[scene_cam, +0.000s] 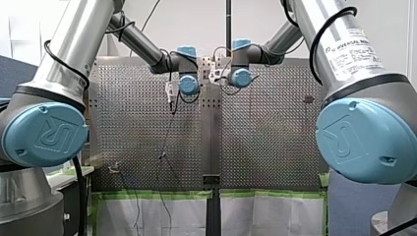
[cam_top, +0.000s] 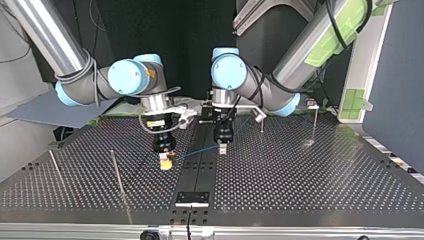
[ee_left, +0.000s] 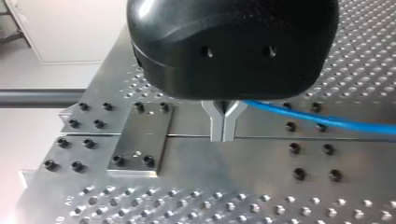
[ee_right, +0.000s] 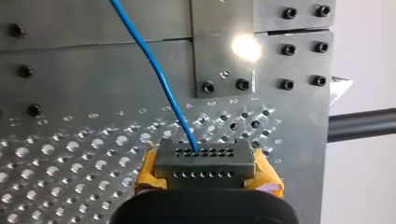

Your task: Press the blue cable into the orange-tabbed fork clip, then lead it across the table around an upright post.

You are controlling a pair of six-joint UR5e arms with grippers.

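Both my left arm (scene_cam: 74,44) and my right arm (scene_cam: 305,14) are bare silver tubes with round light-blue joint caps (scene_cam: 44,133) embossed with a UR logo, and black cables (scene_cam: 313,49) loop along the outside. My right arm carries a white printed Universal Robots label (scene_cam: 356,55), and my left arm has pale green patches (cam_top: 325,47). Left gripper (ee_left: 224,128): glossy black rounded housing, two small holes, plain metal fingers (ee_left: 215,123). Right gripper (ee_right: 204,154): black body, grey perforated finger plates (ee_right: 187,165), yellow pads (ee_right: 268,177).
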